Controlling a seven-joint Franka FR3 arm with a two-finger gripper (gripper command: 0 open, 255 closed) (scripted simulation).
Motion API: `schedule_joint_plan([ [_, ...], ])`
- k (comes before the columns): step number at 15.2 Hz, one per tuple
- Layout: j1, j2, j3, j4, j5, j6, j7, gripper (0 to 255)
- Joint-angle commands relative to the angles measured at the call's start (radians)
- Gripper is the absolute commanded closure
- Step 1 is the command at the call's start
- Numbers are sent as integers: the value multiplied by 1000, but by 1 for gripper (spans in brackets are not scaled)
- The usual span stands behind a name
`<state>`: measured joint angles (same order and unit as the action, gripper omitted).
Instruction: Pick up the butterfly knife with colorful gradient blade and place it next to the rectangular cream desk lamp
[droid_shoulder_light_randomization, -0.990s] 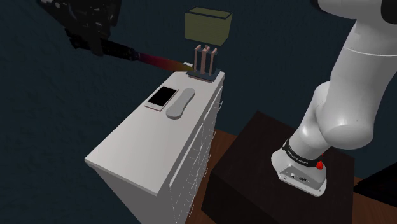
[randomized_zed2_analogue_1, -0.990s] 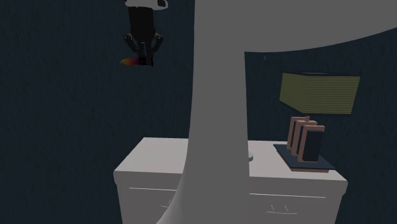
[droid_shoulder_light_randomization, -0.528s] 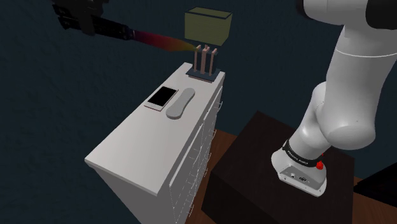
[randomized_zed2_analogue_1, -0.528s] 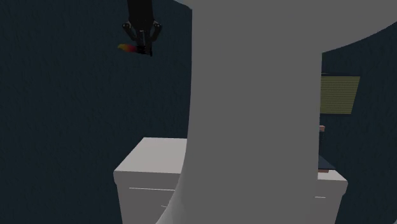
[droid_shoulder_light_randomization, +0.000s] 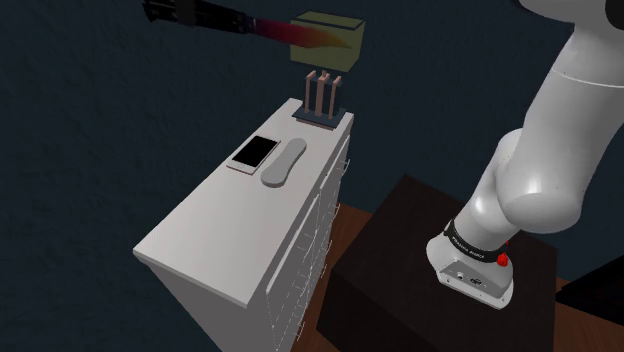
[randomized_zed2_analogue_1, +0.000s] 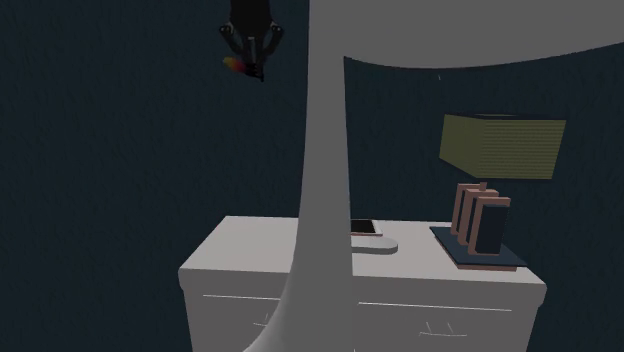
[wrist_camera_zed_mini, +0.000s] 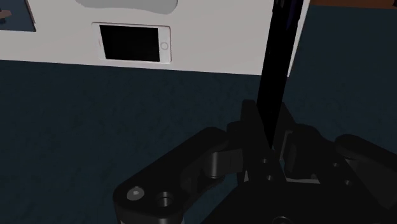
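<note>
The jaws are closed tight on the dark handle of the butterfly knife (wrist_camera_zed_mini: 280, 70). On my wrist feed the gripper (wrist_camera_zed_mini: 270, 141) has its two black fingers (wrist_camera_zed_mini: 249, 124) pressed against the handle from either side, and the handle runs away from them toward the edge of the white dresser (wrist_camera_zed_mini: 210, 51). In the shoulder view the knife (droid_shoulder_light_randomization: 290, 30) hangs high in the air, nearly level. Its red-to-yellow blade crosses in front of the olive-cream shade of the rectangular lamp (droid_shoulder_light_randomization: 342, 54). From the second exterior view I read the gripper (randomized_zed2_analogue_1: 255, 62) as far above the dresser (randomized_zed2_analogue_1: 250, 250), with the colourful blade (randomized_zed2_analogue_1: 238, 66) poking out beside it, well apart from the lamp (randomized_zed2_analogue_1: 500, 150), which stands at the dresser's right end in that view. A phone (droid_shoulder_light_randomization: 255, 152) with a dark screen lies flat on the dresser top, just beside a long grey rounded object (droid_shoulder_light_randomization: 285, 162). The white arm (droid_shoulder_light_randomization: 540, 170) rises from the dark stand (droid_shoulder_light_randomization: 400, 250).
</note>
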<state>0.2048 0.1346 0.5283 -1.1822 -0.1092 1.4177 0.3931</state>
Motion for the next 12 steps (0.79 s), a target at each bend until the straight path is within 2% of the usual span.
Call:
schedule_joint_plan([
  [1,-54,-78,-25,-94,51,29,-61,255],
  [6,-137,-208,-107,-236,128,58,-210,255],
  [12,-206,-308,-212,-345,174,70,-379,255],
])
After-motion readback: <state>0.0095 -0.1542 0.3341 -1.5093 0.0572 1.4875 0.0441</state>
